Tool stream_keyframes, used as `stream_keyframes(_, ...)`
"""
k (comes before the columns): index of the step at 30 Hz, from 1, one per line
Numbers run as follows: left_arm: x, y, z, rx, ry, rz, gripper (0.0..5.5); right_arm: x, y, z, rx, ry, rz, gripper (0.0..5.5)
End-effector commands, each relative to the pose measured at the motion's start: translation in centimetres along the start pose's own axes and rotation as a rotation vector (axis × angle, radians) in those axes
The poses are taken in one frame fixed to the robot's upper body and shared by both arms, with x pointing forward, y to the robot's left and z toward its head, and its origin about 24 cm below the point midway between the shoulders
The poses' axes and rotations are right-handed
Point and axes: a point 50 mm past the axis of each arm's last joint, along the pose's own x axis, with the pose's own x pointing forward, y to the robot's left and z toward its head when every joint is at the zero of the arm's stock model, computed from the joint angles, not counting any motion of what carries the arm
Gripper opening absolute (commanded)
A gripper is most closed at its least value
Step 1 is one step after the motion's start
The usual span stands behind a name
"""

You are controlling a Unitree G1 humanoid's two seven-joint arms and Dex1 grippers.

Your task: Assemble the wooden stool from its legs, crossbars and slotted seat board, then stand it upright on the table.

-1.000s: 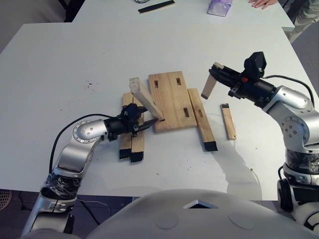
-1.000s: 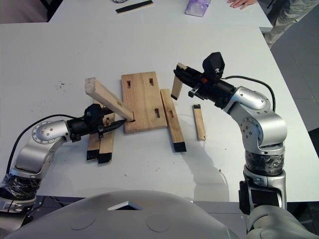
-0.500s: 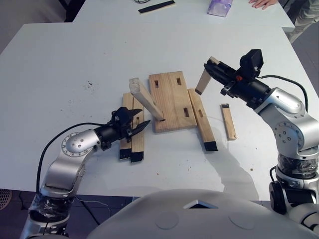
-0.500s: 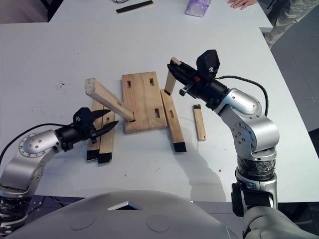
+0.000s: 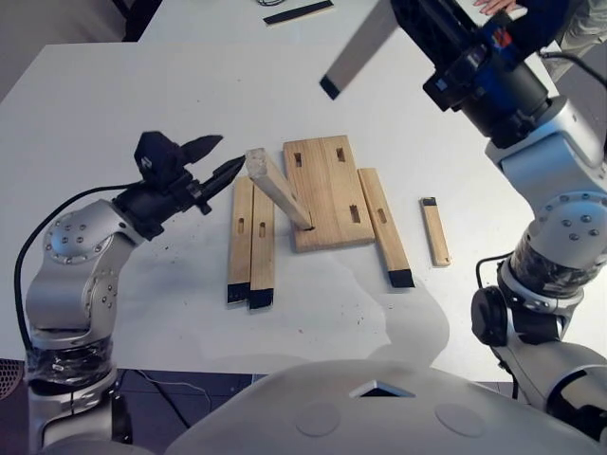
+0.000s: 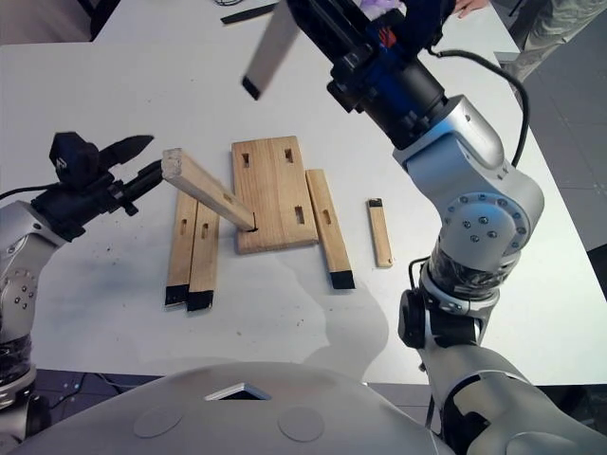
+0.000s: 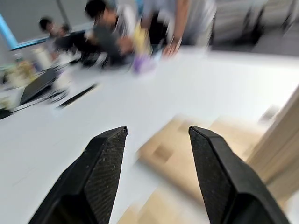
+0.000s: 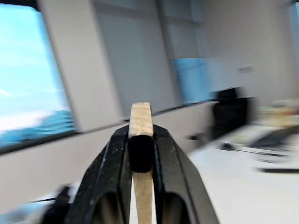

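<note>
While the stool is far from built, the left gripper (image 5: 224, 156) hovers at the left of the head view above the white counter (image 5: 114, 85), its black fingers (image 7: 102, 177) spread apart and holding nothing. Their tips point at the top end of the tilted pale wooden leg (image 5: 277, 187), probably so that they can steady or straighten it.

Just right of the gripper and lower in the frame, two flat wooden legs with black tips (image 5: 249, 242) lie side by side, just beside the left edge of the rectangular slotted seat board (image 5: 327, 194), apparently waiting their turn. The tilted leg has its lower end in the board's lower-left slot and leans up and to the left, so it seems only partly seated. The board lies flat at mid-frame with its other three slots unfilled.

Along the board's right edge lies another black-tipped wooden leg (image 5: 384, 227). Farther right, apart from it, is a short wooden crossbar (image 5: 435, 230).

At the upper right the right gripper (image 8: 140, 140) sits high above the counter. Its fingers (image 8: 117, 158) pinch one end of a short black-tipped wooden crossbar (image 5: 358, 47), whose free end points down-left toward the board, probably meant for a slot in a leg.
</note>
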Motion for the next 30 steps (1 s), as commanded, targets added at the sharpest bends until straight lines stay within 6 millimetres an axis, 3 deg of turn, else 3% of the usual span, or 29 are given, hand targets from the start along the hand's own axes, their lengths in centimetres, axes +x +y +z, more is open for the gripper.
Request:
stream_keyframes(1,0.6,1.2,3.3,-0.11,-0.152,-0.093,2.44,0.3,0.0,0.7,0.098,0.022,0.135,0.42)
stream_keyframes(7,1.5,1.6,6.3,-0.269,-0.33,-0.14,2.44,1.9,-0.7,1.1,0.106,-0.05,0.09,0.42)
stream_keyframes(10,3.3,1.1,5.1,-0.37,-0.419,0.025,2.44,2.3,-2.4,3.5,0.256,-0.381,-0.047,0.42)
stream_keyframes(13,4.8,0.0,4.9,-0.462,-0.519,0.063,2.44,2.3,-3.9,4.9,0.41,-0.631,-0.149,0.42)
stream_keyframes(19,8.6,-3.0,7.0,-0.578,-0.666,-0.051,2.44,3.8,-4.2,2.7,0.623,-0.675,-0.209,0.42)
stream_keyframes(24,10.3,-4.2,8.8,-0.633,-0.764,-0.089,2.44,4.8,-4.2,1.4,0.753,-0.674,-0.21,0.42)
stream_keyframes(30,11.9,-5.3,8.8,-0.723,-0.744,-0.128,2.44,5.8,-3.2,-0.5,0.818,-0.637,-0.182,0.42)
